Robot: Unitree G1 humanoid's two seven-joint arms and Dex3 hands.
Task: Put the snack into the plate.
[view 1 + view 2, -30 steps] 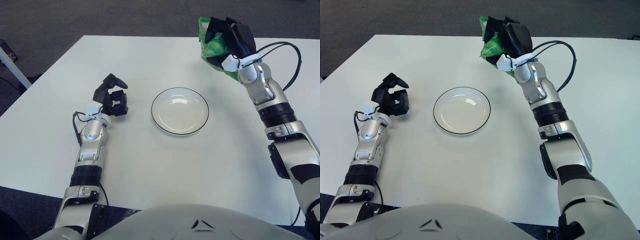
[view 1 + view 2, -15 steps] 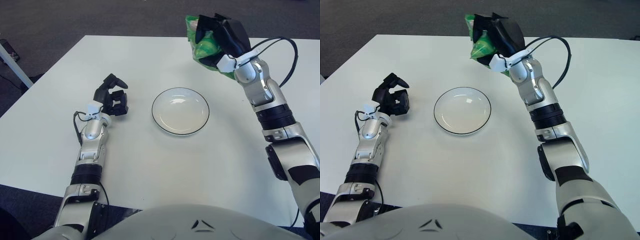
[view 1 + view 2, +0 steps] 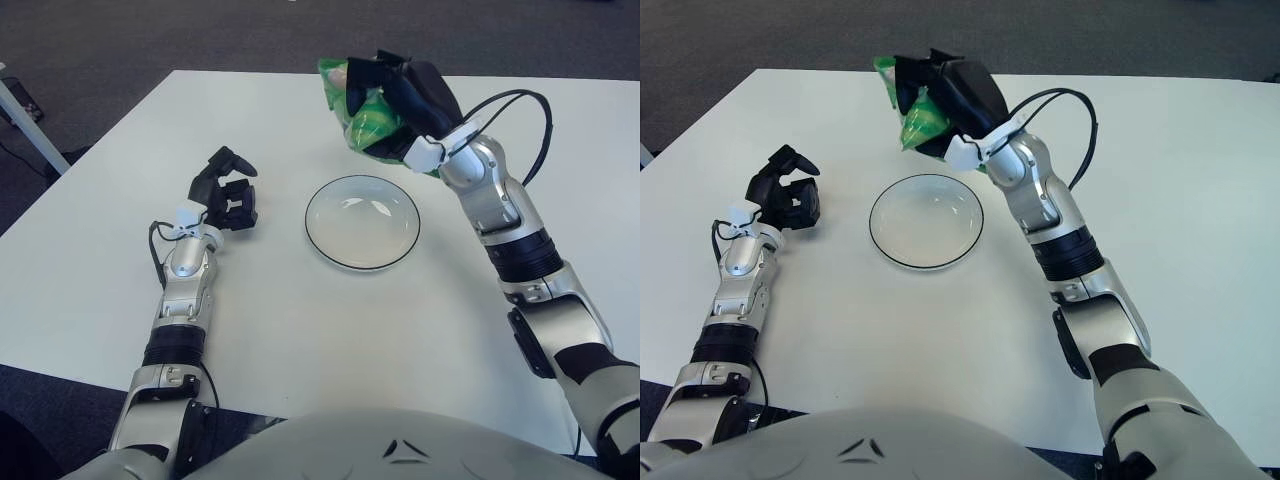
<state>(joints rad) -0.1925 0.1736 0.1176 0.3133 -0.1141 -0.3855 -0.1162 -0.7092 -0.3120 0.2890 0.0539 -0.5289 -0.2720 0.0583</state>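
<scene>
**Green snack bag held above far rim of plate**

Right hand (image 3: pixel 400 95) clamped around a green snack bag (image 3: pixel 362 118), raised clear of the white table (image 3: pixel 300 330), just beyond the far edge of the white plate (image 3: pixel 361 222). Plate bare inside. Left hand (image 3: pixel 225 195) left of the plate, fingers curled, grasping nothing.
</scene>
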